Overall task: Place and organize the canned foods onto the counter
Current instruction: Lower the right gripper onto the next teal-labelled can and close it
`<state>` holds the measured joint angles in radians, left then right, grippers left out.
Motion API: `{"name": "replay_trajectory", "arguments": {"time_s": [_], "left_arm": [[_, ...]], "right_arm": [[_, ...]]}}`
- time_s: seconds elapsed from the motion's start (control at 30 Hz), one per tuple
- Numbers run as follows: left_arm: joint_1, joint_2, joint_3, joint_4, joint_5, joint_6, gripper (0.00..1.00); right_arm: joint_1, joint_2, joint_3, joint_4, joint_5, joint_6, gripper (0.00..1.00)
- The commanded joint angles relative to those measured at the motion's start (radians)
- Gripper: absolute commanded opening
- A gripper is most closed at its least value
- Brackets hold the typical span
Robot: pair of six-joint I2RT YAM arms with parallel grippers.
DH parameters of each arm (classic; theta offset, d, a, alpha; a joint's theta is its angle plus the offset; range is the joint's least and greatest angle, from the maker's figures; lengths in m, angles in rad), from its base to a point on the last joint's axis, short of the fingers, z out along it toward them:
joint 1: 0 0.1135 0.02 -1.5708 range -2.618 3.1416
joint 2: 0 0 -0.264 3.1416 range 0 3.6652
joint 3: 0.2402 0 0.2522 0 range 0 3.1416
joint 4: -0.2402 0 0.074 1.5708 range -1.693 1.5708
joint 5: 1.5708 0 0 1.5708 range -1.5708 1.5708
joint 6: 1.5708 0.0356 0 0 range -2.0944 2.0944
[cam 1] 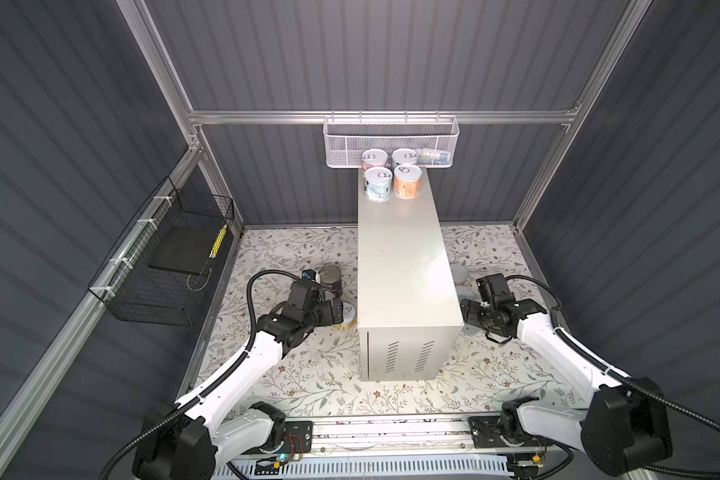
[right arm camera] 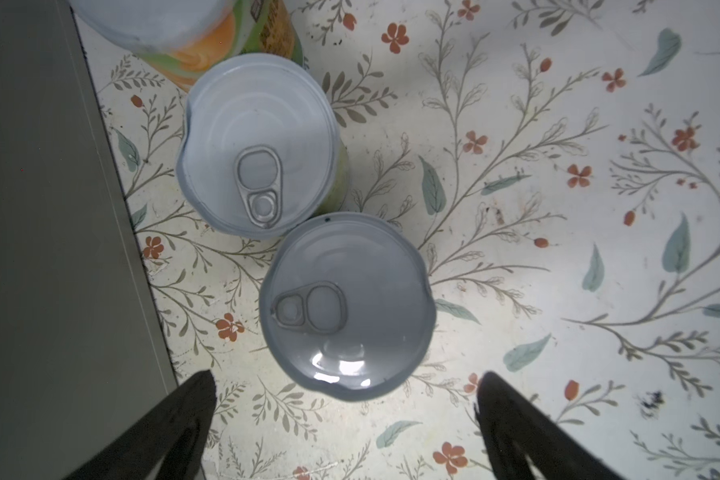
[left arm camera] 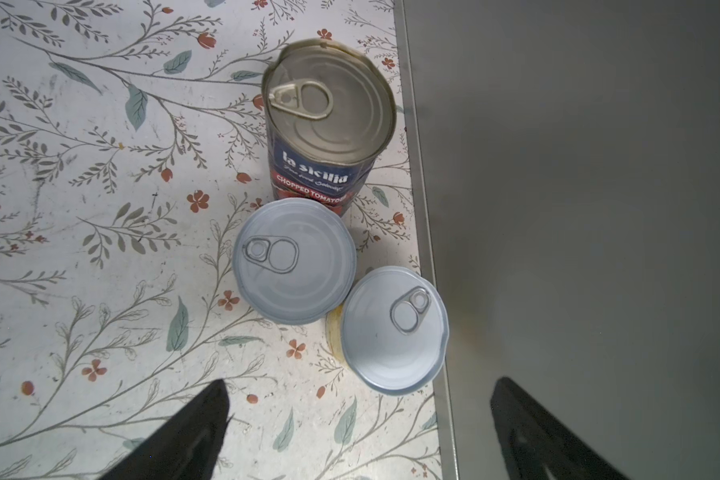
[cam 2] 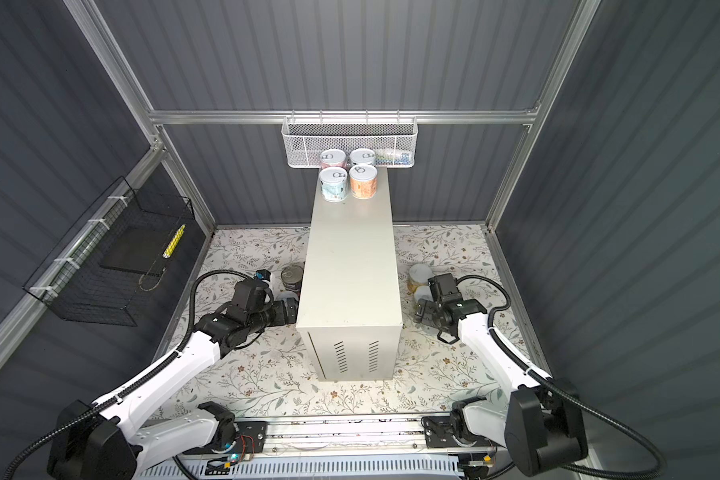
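- Four tins stand upright in a tight two-by-two block at the far end of the worktop, in the upper middle of both top views. Filling from the back probably keeps the near stretch free for the rest.
- A tomato can and two small tins wait on the floral sheet, left of the worktop and close beside its wall (an awkward spot for a grab).
- The left jaws hang above that group, spread wide and empty. One of them shows against the worktop's grey side, so the wall may well crowd a grab at the nearest tin.
- Right of the worktop, three more tins stand beside its wall. The right jaws, also spread and empty, hover with the nearest tin lined up between them, seemingly ready to come down on it.
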<state>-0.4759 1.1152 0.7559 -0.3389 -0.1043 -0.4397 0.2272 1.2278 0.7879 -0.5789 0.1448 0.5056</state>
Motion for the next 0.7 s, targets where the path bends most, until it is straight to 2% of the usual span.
{"name": "replay_trajectory", "arguments": {"time_s": [0.0,0.4,0.67], "left_arm": [[0.006,-0.003,-0.008,0.017,-0.011,0.02,0.99],[0.007,0.006,-0.026,0.04,-0.018,0.032,1.0],[0.006,0.005,-0.036,0.046,-0.025,0.033,0.99]], "right_arm": [[-0.019,0.035,0.037,0.028,-0.018,-0.037,0.99],[-0.042,0.197,0.077,0.045,-0.09,-0.071,0.98],[-0.049,0.337,0.092,0.061,-0.095,-0.063,0.87]]}}
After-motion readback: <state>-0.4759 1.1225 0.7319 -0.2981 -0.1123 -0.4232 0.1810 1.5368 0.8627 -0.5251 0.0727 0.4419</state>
